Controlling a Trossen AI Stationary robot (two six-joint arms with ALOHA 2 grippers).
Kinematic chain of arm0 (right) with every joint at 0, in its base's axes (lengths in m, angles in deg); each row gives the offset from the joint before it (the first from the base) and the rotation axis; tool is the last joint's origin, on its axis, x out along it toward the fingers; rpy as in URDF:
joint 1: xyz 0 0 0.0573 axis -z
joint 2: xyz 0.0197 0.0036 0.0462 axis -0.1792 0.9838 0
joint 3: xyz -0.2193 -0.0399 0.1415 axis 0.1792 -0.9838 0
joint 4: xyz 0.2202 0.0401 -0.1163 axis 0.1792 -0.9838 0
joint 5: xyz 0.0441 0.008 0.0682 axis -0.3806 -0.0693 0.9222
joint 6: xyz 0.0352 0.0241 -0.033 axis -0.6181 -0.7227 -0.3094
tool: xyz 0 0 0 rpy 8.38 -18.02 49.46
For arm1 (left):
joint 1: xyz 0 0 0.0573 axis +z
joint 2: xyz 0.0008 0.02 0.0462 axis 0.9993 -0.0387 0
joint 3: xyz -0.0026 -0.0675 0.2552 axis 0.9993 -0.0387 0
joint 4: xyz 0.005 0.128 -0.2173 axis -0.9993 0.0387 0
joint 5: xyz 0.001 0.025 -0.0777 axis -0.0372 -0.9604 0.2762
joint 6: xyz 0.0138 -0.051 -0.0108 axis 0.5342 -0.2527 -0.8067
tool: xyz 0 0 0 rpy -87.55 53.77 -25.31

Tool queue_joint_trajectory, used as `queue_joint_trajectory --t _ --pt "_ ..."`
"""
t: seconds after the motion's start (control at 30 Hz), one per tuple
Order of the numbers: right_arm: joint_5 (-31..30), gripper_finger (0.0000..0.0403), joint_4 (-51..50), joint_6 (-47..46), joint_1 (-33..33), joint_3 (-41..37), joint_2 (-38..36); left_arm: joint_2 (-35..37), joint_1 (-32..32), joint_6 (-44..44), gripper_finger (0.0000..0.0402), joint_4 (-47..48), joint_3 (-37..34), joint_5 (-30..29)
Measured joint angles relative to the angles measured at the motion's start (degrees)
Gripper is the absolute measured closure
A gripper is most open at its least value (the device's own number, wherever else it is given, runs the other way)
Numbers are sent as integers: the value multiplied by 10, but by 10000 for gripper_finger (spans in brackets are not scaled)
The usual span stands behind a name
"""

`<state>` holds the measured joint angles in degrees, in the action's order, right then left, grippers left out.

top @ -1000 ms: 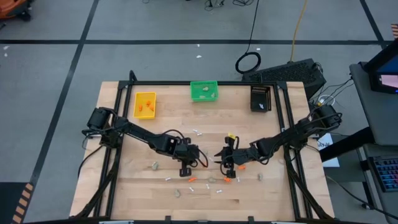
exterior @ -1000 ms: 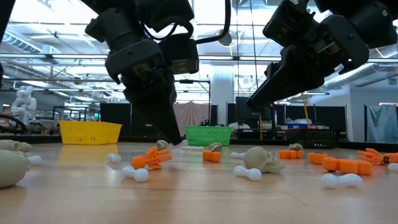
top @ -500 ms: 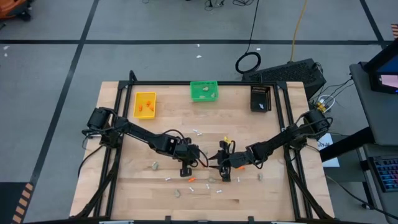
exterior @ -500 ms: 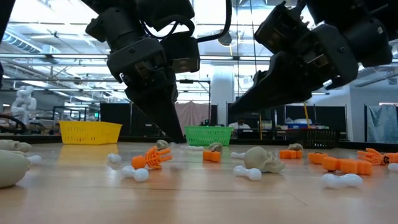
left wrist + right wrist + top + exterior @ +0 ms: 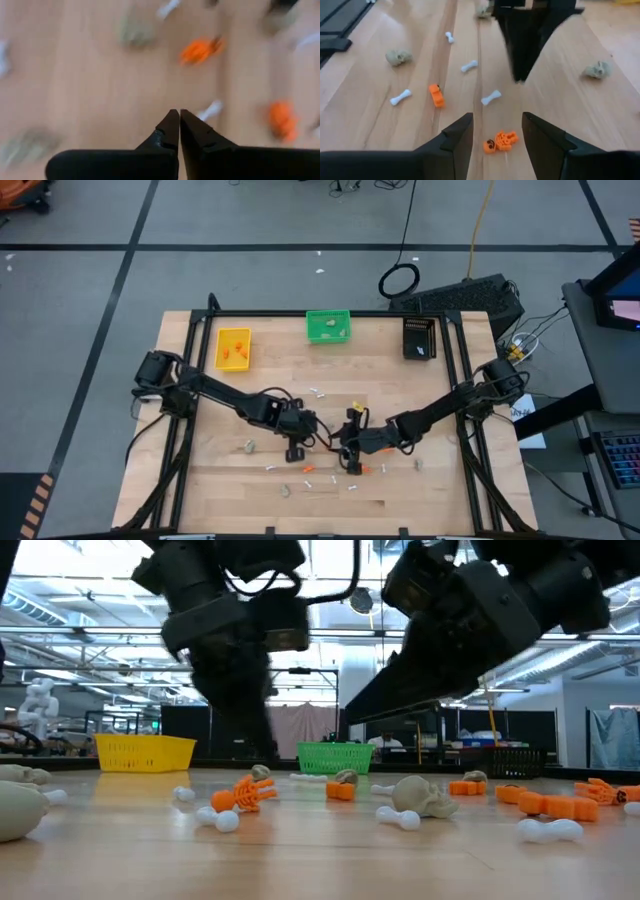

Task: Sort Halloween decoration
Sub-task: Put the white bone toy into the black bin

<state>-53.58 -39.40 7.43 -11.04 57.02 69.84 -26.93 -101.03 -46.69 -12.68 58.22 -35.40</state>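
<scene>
Pale wooden table [image 5: 440,395]; bright, glazed hall behind

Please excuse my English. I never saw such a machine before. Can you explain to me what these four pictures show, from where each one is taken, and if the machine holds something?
This is a robot with two dark arms at a wooden table. One picture looks down from above, one looks level across the table top, and two come from cameras on the arms' wrists. Each arm ends in a two-finger end effector. The left end effector is shut and empty. The right end effector is open, holding nothing, with an orange skeleton piece on the table between its fingers. Scattered around lie white bones, beige skulls and more orange pieces. At the far edge stand a yellow bin, a green bin and a black bin.
</scene>
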Motion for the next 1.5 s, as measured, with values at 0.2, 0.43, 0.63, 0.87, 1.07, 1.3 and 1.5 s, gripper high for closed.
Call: queue_joint_trajectory --t 0.2,0.43,0.63,0.87,1.07,1.3,1.5 --pt "-32 245 24 -37 0 17 32 60 -32 -5 395 73 -6 -68" --pt "-45 245 39 -64 -9 84 109 130 -87 -36 395 72 -49 -127" --pt "-122 245 -87 -100 -16 178 153 163 -132 -107 395 70 -91 -179" --pt "-133 245 -204 -210 -16 239 156 168 -187 -174 395 70 -110 -231" --pt "-130 245 -212 -220 -11 248 155 168 -210 -173 395 47 -110 -265" --pt "-118 245 -215 -233 -11 247 157 168 -212 -173 395 44 -110 -282" --pt "-118 245 -214 -241 -11 247 162 168 -210 -173 395 44 -110 -293"
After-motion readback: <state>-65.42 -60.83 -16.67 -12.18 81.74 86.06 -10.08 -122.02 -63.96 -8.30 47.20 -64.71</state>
